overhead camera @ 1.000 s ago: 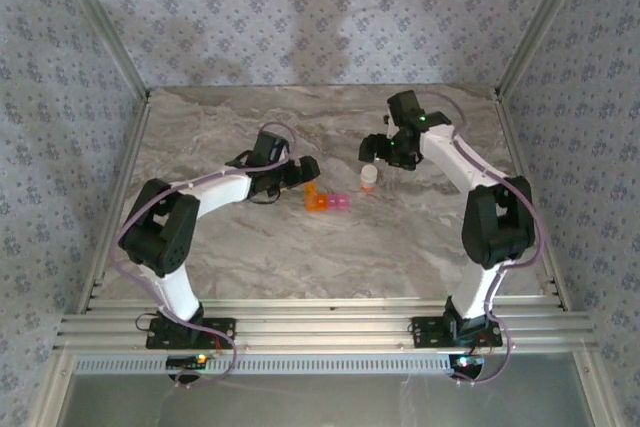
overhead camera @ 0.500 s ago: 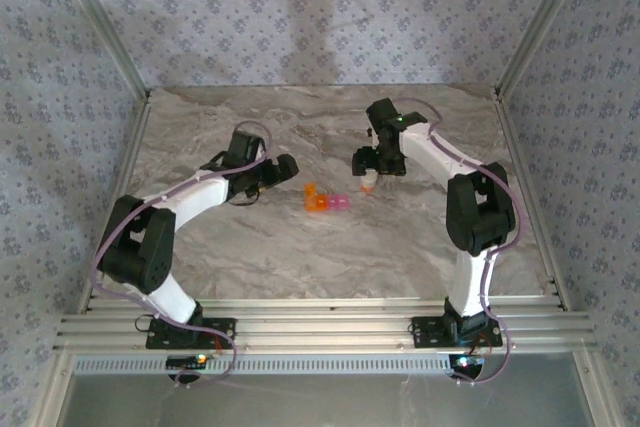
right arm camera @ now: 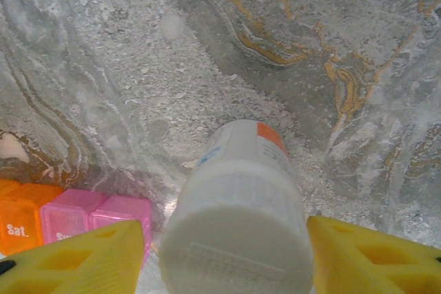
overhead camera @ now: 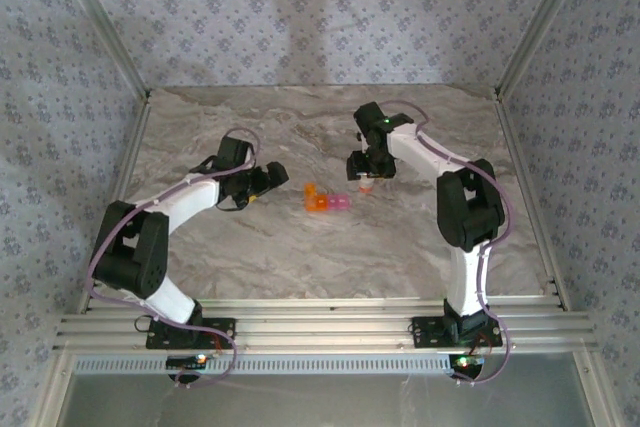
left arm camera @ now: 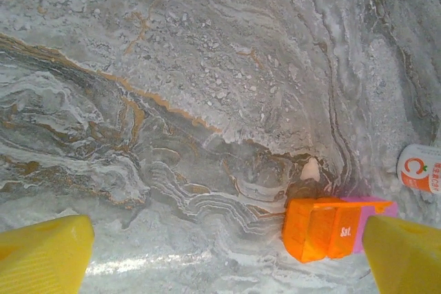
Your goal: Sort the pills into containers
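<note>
Right claw (right arm camera: 234,259): partly open, closing and holding nothing. My two fingers stand one on each side of the bottle (right arm camera: 238,218), near its cap. As far as I can tell, they do not press it yet.
Left claw (left arm camera: 224,259): wide open and empty, low over the tabletop (overhead camera: 300,247).
Containers (left arm camera: 331,228): the strip lies flat in the middle of the tabletop, between my two claws. The orange end is toward the left arm and the pink end is just beside the bottle.
Step in hand: I judge it is to take the upright bottle with the right claw.
How to do it well: I should centre the fingers on the round body, close slowly so the bottle does not tip, and then lift straight up.
In the way: my right claw's finger on the strip's side is very near the pink compartments. A sideways move could push them.
Left claw's part: it could steady the strip, which looks light and may slide.
Other things: a small pale bit (left arm camera: 310,169) lies at the orange end. It may be a pill, but I cannot tell.
Lids: the pink ones and the orange "Sat." one look closed; I cannot tell about the one at the orange end.
</note>
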{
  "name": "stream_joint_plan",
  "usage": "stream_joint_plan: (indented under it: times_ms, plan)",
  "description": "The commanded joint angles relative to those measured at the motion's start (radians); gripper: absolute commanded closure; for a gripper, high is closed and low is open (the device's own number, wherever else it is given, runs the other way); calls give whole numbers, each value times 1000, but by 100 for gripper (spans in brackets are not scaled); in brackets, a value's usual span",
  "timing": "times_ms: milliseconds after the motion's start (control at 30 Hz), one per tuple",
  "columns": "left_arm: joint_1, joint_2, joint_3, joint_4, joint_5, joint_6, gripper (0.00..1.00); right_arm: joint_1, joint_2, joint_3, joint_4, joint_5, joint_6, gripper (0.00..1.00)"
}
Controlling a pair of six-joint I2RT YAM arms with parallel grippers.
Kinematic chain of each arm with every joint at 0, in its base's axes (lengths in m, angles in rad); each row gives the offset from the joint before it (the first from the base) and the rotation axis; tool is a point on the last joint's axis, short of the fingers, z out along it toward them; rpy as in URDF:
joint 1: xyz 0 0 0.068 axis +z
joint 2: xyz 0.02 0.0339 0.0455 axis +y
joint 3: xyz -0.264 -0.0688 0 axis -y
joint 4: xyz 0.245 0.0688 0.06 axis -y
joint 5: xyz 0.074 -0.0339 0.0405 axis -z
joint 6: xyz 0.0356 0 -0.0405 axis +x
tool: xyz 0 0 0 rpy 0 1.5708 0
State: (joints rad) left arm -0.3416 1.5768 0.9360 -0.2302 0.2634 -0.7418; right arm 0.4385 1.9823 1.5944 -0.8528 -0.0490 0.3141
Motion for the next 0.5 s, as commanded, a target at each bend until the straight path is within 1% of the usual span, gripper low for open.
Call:
stream_joint_plan:
  times_ms: [0, 67, 233, 333, 467]
  plan:
    - [17, -40, -8, -26, 38, 25, 0, 2, 23, 29, -45, 24, 23, 37]
    - [21, -45, -12, -24, 46, 26, 0, 2, 30, 30, -45, 35, 29, 39]
    - [32, -55, -23, -7, 71, 23, 0, 6, 41, 30, -43, 42, 37, 51]
    - [44, -73, -45, 33, 83, -2, 0, 8, 39, 32, -48, 42, 42, 59]
    - [65, -107, -99, 117, 87, -48, 0, 8, 23, 33, -63, 35, 46, 65]
